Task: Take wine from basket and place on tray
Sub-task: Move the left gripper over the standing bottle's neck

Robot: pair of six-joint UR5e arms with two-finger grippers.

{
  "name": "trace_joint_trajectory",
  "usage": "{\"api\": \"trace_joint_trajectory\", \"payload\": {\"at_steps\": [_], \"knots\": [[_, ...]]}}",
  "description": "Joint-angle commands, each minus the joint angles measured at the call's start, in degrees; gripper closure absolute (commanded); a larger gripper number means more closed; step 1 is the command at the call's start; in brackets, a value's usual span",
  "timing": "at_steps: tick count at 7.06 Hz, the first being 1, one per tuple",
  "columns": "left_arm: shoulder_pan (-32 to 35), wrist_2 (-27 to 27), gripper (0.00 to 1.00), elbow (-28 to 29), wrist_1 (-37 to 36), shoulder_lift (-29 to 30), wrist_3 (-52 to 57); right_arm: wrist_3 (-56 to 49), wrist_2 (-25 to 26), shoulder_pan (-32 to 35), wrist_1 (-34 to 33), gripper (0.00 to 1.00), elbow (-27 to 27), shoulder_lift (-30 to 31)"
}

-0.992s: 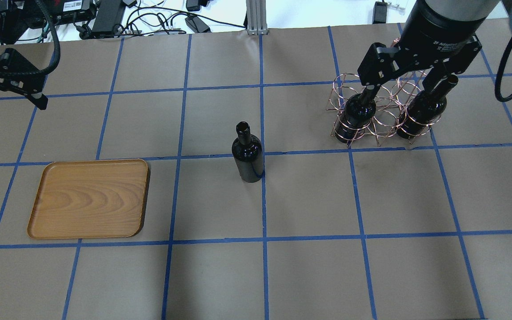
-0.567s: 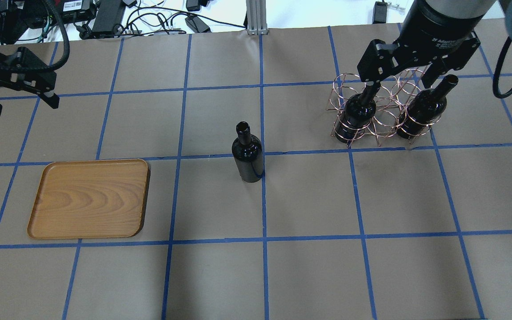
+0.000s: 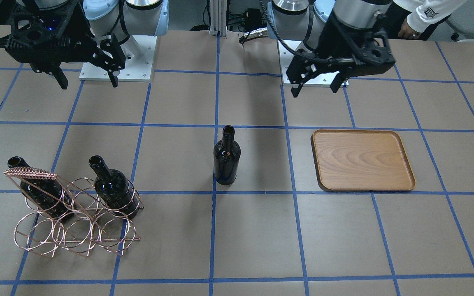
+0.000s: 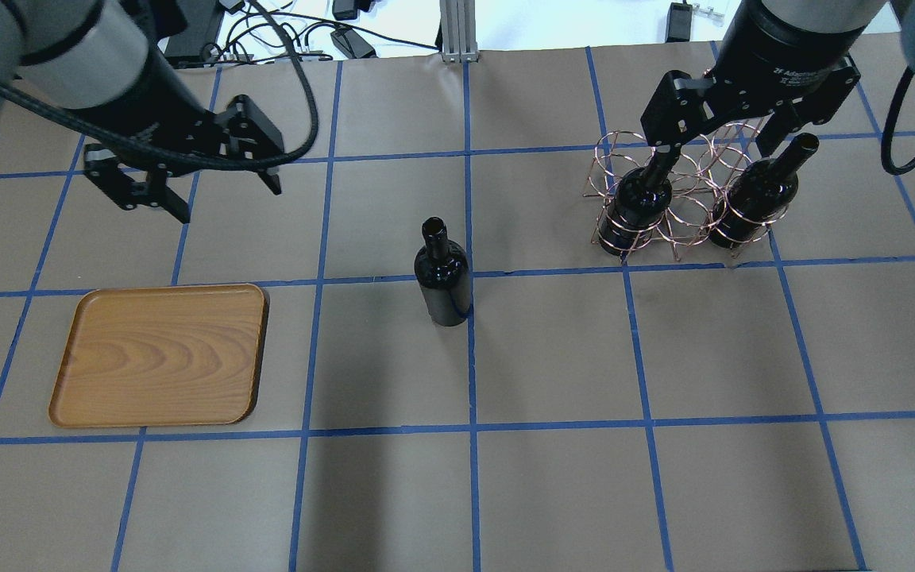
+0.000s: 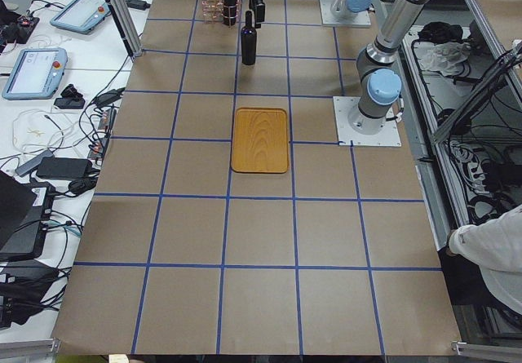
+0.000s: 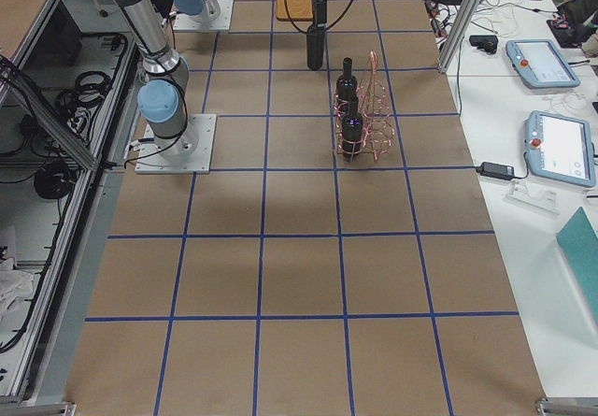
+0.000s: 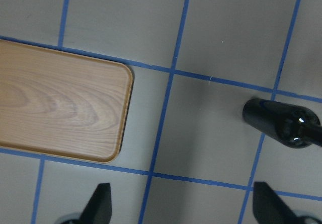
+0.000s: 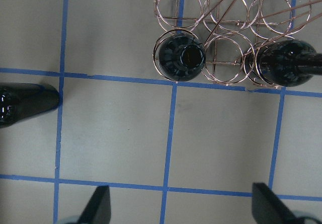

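One wine bottle (image 4: 442, 274) stands upright alone on the table's middle, outside the basket; it also shows in the front view (image 3: 226, 156). The copper wire basket (image 4: 684, 199) at the right holds two more bottles (image 4: 636, 206) (image 4: 751, 202). The wooden tray (image 4: 160, 355) lies bare at the left. My left gripper (image 4: 227, 200) is open and empty, hovering right of the tray, left of the standing bottle (image 7: 282, 126). My right gripper (image 4: 718, 151) is open and empty high in front of the basket (image 8: 226, 12).
Blue tape lines grid the brown paper table. Cables and power supplies (image 4: 187, 32) lie beyond the far edge. An aluminium post (image 4: 453, 32) stands at the far middle. Operator pendants (image 6: 551, 61) lie on a side bench.
My left arm has swung in from the far left edge toward the middle, now over the space between the tray and the bottle. My right gripper has stayed high in front of the basket, open.
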State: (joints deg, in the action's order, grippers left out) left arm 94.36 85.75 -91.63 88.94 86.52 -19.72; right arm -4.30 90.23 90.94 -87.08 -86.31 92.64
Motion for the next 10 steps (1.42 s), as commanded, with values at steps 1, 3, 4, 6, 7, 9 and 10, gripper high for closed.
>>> {"api": "trace_joint_trajectory", "payload": {"at_steps": [1,3,4,6,7,9,10], "knots": [[9.13,2.83,0.01,-0.56,-6.11,4.68,-10.13,-0.01,0.03,-0.06,0.33,0.00,0.00,0.00],[13.99,2.76,0.01,0.48,-12.10,11.45,-12.53,-0.10,0.04,-0.15,0.07,0.00,0.00,0.00],[16.27,2.76,0.02,1.71,-12.21,13.91,-12.36,-0.10,0.03,-0.15,0.06,0.00,0.00,0.00],[17.08,2.58,0.06,2.42,-12.56,16.83,-11.22,-0.01,-0.23,-0.15,-0.02,0.00,-0.09,0.00],[17.26,2.15,0.36,2.34,-11.70,17.19,-10.52,-0.01,-0.32,-0.15,-0.02,0.00,-0.09,0.00],[17.26,2.05,0.75,2.34,-11.69,17.10,-9.98,-0.01,-0.40,-0.15,0.15,0.00,-0.09,0.00],[17.26,2.05,0.92,2.34,-11.69,16.93,-9.98,-0.01,-0.40,-0.15,0.15,0.00,-0.09,0.00]]}}
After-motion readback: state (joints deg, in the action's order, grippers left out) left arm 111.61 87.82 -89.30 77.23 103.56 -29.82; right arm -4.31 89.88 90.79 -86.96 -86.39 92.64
